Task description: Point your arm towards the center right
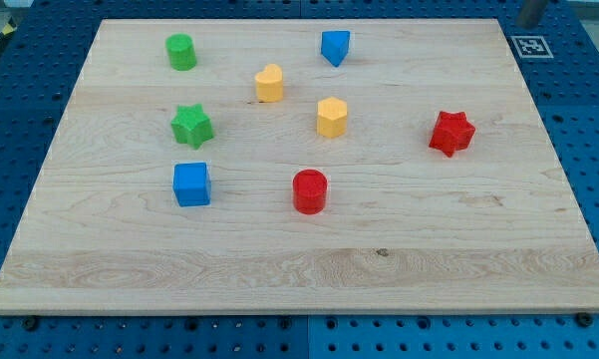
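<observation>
- Eight blocks dot your board [309,264]; my tip is at the view's top right, just off the board.
- Next, steer toward center right, near the red star [451,133].

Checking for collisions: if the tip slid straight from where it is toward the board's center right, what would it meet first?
Probably nothing: my tip is at the view's top right, off the board, and that line looks free; the red star sits left of it.
</observation>
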